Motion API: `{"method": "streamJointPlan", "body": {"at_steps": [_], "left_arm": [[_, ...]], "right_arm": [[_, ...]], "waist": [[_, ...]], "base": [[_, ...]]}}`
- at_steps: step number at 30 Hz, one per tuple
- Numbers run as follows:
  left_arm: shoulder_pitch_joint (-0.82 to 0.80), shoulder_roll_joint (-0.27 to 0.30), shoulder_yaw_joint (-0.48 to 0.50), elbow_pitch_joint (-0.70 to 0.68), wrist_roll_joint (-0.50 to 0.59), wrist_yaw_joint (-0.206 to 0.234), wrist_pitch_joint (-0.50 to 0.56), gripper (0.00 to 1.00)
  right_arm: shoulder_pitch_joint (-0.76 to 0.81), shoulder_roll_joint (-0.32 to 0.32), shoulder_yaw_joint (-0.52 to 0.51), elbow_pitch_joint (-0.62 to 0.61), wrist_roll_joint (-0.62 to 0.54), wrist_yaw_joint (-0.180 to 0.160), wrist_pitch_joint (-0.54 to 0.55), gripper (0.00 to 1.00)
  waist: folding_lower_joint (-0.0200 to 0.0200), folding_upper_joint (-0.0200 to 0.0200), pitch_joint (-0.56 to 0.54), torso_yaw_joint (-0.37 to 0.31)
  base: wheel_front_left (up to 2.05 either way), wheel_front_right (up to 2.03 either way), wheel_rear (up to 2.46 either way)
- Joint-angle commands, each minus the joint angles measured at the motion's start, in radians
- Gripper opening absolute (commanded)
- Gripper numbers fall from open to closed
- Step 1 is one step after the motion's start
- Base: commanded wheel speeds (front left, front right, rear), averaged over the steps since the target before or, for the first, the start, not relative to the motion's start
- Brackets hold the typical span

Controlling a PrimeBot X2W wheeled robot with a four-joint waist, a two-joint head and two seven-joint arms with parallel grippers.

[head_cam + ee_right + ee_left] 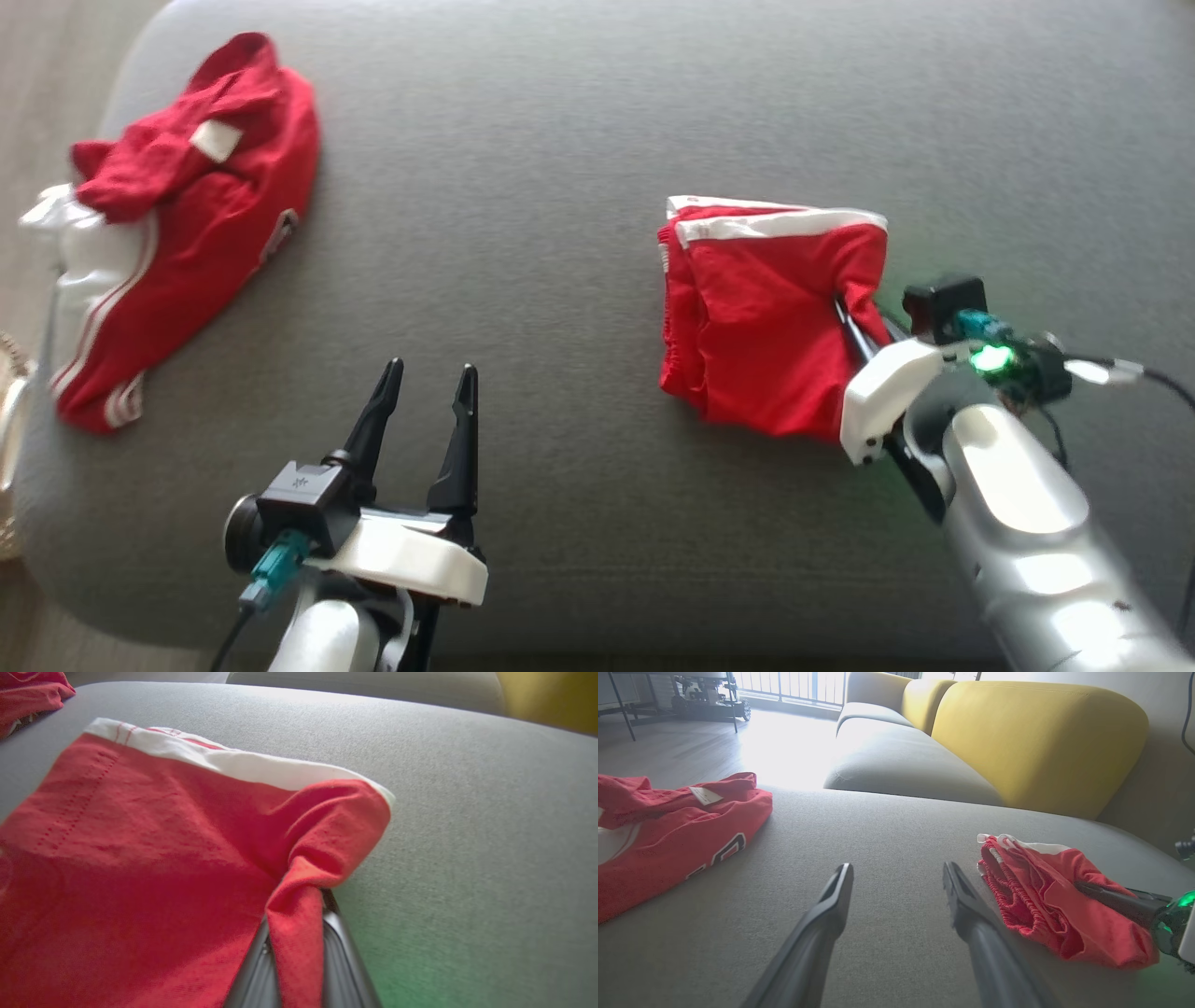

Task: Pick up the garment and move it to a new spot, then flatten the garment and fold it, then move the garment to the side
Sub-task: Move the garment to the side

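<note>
Grey sofa seat [560, 140] bearing two items. At its left end, a crumpled red jersey [205, 233] with white trim. Right of centre, well apart from it, the folded red garment [756, 317], apparently shorts, lying flat with its white band away from the robot. Right pincer [845, 313] clamped on a bunched fold at the garment's right edge. Left pincer [431, 378] spread wide above bare cushion, holding nothing.

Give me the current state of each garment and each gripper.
red shorts: folded, lying on the gray cushion, right edge bunched where it is pinched.
red jersey: crumpled, unfolded, at the cushion's left end.
left gripper: open, empty.
right gripper: shut on the shorts' right edge.
</note>
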Motion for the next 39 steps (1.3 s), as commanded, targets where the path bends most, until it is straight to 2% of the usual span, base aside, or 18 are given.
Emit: {"method": "streamJointPlan", "body": {"at_steps": [1, 7, 13, 19, 27, 39], "left_arm": [[-0.032, 0.001, 0.029, -0.045, 0.011, 0.000, -0.012, 1.00], [-0.064, 0.001, 0.043, -0.075, 0.056, -0.025, -0.012, 1.00], [-0.141, 0.005, 0.068, -0.107, 0.122, -0.080, -0.012, 1.00], [-0.212, 0.054, 0.070, -0.147, 0.174, -0.118, -0.012, 1.00], [-0.276, 0.123, 0.069, -0.193, 0.196, -0.135, -0.012, 1.00], [-0.285, 0.147, 0.059, -0.217, 0.195, -0.139, -0.012, 1.00]], "right_arm": [[-0.049, -0.013, 0.041, -0.026, -0.015, 0.000, -0.005, 0.00], [-0.150, -0.079, 0.133, -0.054, -0.026, 0.000, 0.023, 0.00], [-0.278, -0.139, 0.184, -0.098, 0.004, 0.000, 0.042, 0.00], [-0.372, -0.180, 0.182, -0.125, 0.031, 0.000, 0.042, 0.00], [-0.452, -0.220, 0.089, -0.147, 0.056, 0.000, 0.020, 0.00], [-0.425, -0.230, -0.098, -0.219, -0.024, 0.000, 0.039, 0.00]], "waist": [[0.0000, 0.0000, 0.011, -0.037], [0.0000, 0.0000, 0.096, -0.143], [0.0000, 0.0000, 0.214, -0.257], [0.0000, 0.0000, 0.306, -0.357], [0.0000, 0.0000, 0.390, -0.432], [0.0000, 0.0000, 0.430, -0.452]], "base": [[0.00, 0.00, 0.00], [0.00, 0.00, 0.00], [0.00, 0.00, 0.00], [0.00, 0.00, 0.00], [0.00, 0.00, 0.00], [0.00, 0.00, 0.00]]}}
